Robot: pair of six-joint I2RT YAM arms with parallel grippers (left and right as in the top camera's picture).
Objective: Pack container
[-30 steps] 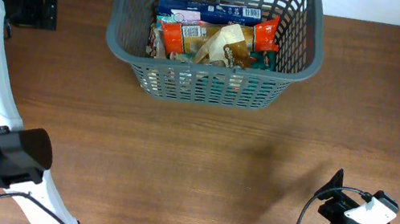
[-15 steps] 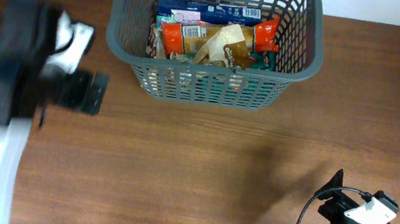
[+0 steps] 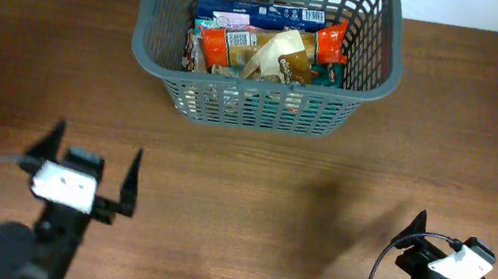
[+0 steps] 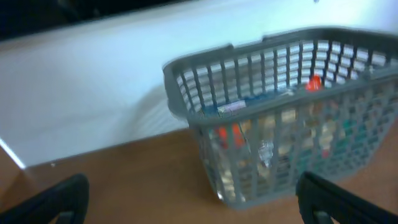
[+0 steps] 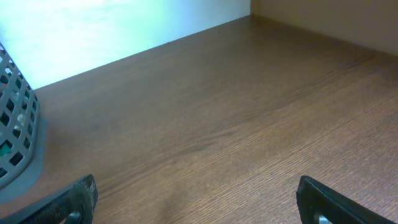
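Overhead, container: the dark grey lattice basket [image 3: 234, 105] stands upright at the far middle of the tabletop [image 3: 246, 220]. Snack packets [image 3: 264, 51] lie inside it.
Overhead, left hand: your left hand [image 3: 97, 145] sits near the front left, well apart from the basket, with its fingers spread and nothing between them.
Overhead, right hand: your right hand [image 3: 445, 238] sits at the front right, well apart from the basket. Its spread is not clear from above.
Left wrist, container: the view is blurred. The basket [image 4: 292, 155] stands ahead, with orange and blue packets showing through its slots.
Left wrist, hand: the left hand [image 4: 193, 186] has its fingertips wide apart and holds nothing.
Right wrist, container: you see only a corner of the basket [image 5: 15, 124], at the left edge.
Right wrist, hand: the right hand [image 5: 196, 190] has its fingertips wide apart over bare tabletop and holds nothing.
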